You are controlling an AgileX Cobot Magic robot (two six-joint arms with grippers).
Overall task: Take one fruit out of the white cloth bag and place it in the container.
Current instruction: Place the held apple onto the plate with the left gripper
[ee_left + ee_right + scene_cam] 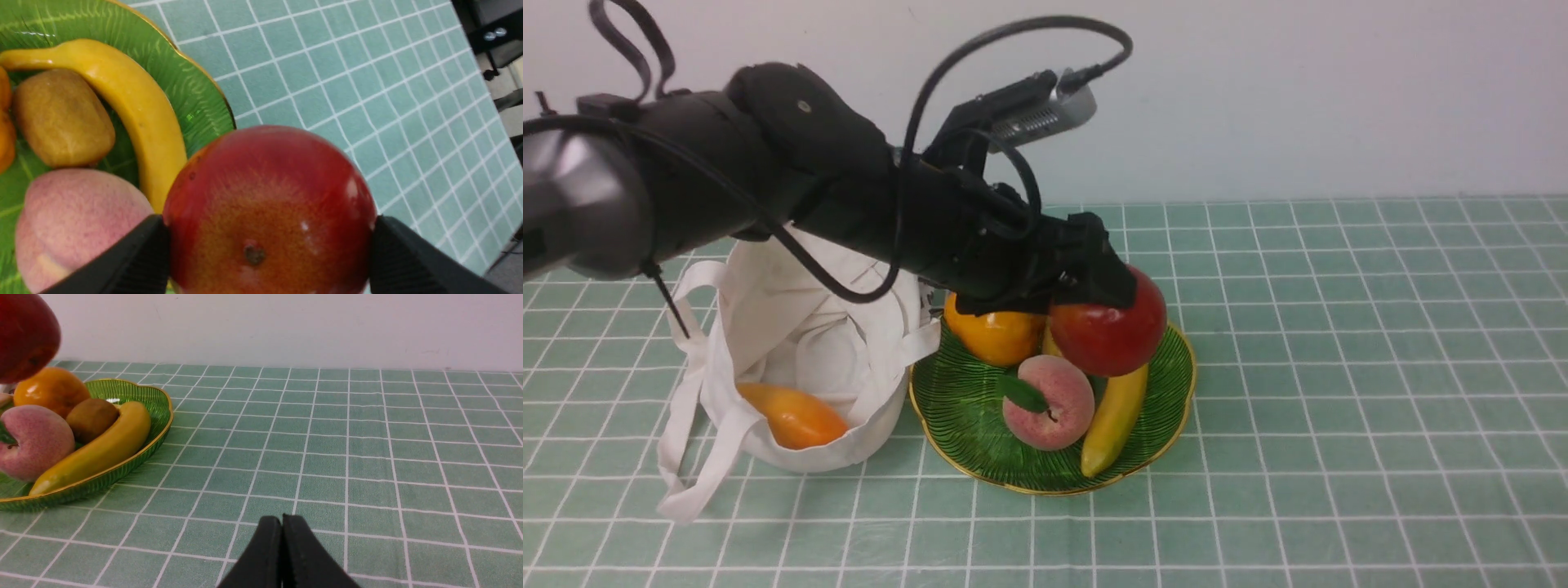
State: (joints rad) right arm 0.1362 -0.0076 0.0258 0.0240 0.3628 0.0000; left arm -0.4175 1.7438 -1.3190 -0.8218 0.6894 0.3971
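My left gripper is shut on the red apple, holding it in the air over the far right part of the green plate. In the left wrist view the apple fills the space between both black fingers, above the plate's gold rim. The white cloth bag stands open to the left of the plate, touching its rim, with an orange mango-like fruit inside. My right gripper is shut and empty, low over the tablecloth to the right of the plate.
On the plate lie a pink peach, a banana, an orange and a brown kiwi. A green checked tablecloth covers the table. A white wall stands behind. The table's right edge shows in the left wrist view.
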